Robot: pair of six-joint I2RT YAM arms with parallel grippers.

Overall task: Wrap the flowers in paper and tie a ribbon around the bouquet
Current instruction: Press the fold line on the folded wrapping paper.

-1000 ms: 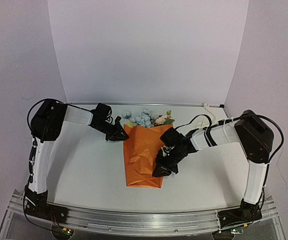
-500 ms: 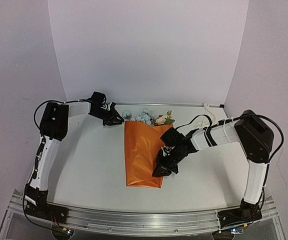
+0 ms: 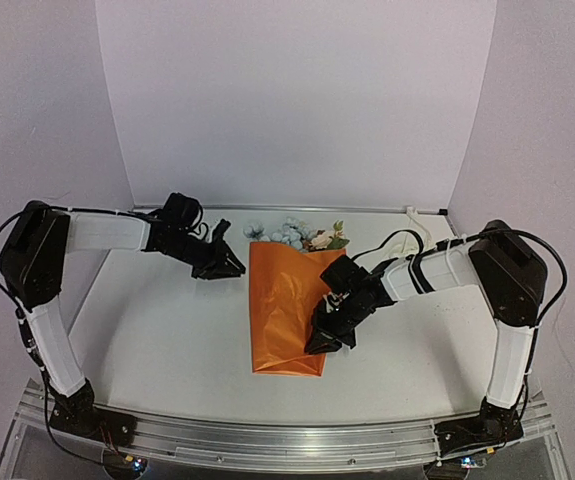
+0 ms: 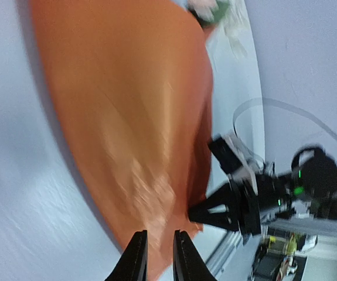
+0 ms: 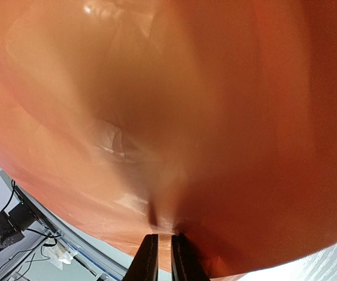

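Top view: the paper (image 3: 282, 300) is laid orange face up near the middle of the table (image 3: 167, 335), folded into a tall wrap. The flowers (image 3: 289, 236) are seen sticking out of its far end. The stems are hidden under the sheet.

Left wrist view (blurred): the left gripper (image 4: 157, 237) is seen with only a narrow slit between its jaws and nothing caught in it, which the top view does not resolve. From here the tip of the right gripper (image 4: 212, 212) is seen at the paper's right edge, towards its near end.

Right wrist view: creases in the orange sheet are seen running into the fingertips. The jaws are clenched on the paper.

Edges and room: bare table is seen on both sides of the wrap. The blooms lie near the back wall. The wrap's near edge stops short of the front rail (image 3: 287, 437).

Pose: the left arm is stretched low across from the left, its gripper just beside the wrap's far left corner; contact cannot be told. The right arm is bent at the elbow, and its gripper is angled down.
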